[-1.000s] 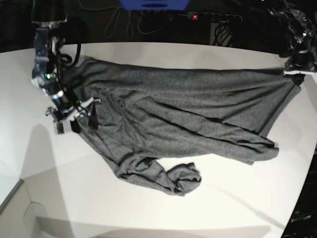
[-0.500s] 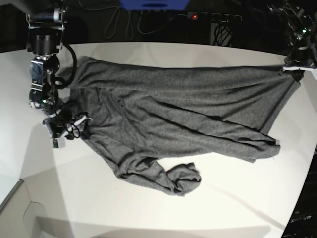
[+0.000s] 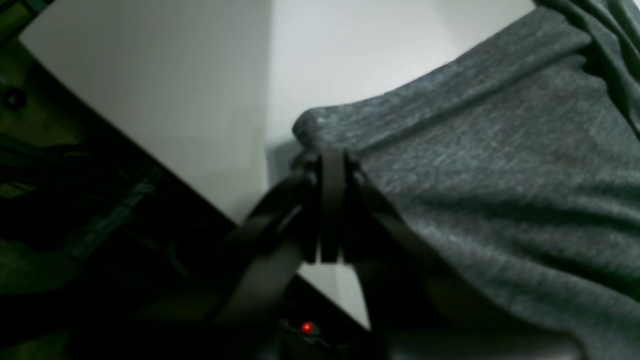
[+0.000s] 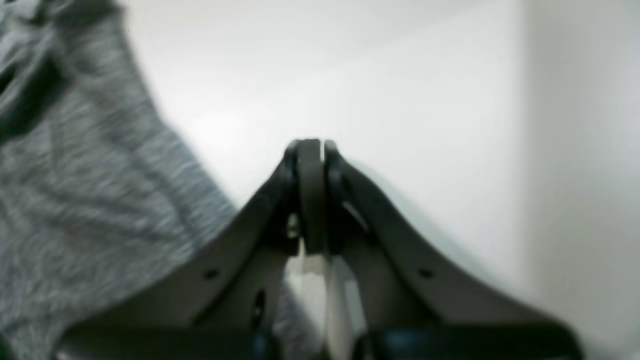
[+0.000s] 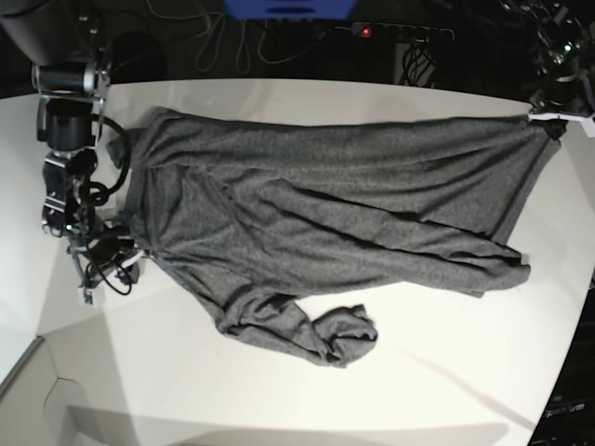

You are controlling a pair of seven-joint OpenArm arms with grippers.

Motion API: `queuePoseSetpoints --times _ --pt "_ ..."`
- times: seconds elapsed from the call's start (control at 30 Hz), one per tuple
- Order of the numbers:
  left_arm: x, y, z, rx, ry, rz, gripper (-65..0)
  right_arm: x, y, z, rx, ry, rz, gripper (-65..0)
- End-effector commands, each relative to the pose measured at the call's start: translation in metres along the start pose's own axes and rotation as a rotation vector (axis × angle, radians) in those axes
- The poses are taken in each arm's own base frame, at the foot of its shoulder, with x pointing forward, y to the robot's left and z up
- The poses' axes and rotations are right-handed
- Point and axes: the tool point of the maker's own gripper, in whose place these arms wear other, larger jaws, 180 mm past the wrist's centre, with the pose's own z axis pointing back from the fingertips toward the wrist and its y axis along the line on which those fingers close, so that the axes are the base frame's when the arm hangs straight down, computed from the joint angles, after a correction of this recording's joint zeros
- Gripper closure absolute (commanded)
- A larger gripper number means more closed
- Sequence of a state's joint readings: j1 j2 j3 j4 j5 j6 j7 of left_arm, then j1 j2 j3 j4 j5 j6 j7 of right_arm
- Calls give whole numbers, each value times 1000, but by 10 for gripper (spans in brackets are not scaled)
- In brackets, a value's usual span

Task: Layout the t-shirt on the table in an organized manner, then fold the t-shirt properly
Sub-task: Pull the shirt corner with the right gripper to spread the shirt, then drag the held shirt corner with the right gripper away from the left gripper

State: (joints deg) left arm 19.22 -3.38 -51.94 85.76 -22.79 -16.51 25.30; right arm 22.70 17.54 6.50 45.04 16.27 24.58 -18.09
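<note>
The t-shirt (image 5: 325,223) is lying spread across the far half of the white counter (image 5: 279,400), stretched from the left side to the far right corner. Its near edge is bunched into a rumpled roll at the middle of the counter, and long creases are running across the body.

The left pincer (image 3: 330,165) is being seen clenched on a corner of the t-shirt's hem, with the grey knit folded over and pinched between its dark fingers (image 3: 332,200), close to the counter's edge. In the base view this pincer (image 5: 555,121) is sitting at the far right corner, where the cloth is drawn out to a point.

The right pincer (image 4: 310,150) is being seen closed, its fingers (image 4: 310,200) pressed together over bare counter, with nothing between them; the grey cloth is lying just to its left, apart from the tips. In the base view it (image 5: 102,265) is standing at the left side, just beside the shirt's left edge.
</note>
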Motion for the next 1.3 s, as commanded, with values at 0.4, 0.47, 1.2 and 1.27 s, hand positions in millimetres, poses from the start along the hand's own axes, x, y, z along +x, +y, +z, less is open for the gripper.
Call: queuePoseSetpoints --times 0.4,0.47,1.2,1.27 --pt "15 12 7 15 -59 45 0 44 53 33 150 -69 222 -185" --pt "15 12 7 15 -59 45 0 37 61 32 163 -48 218 -276" --pt "14 14 8 19 -60 50 0 -38 94 -8 260 206 206 -361" --pt "14 14 8 19 -60 50 0 -40 96 -8 263 209 209 -355"
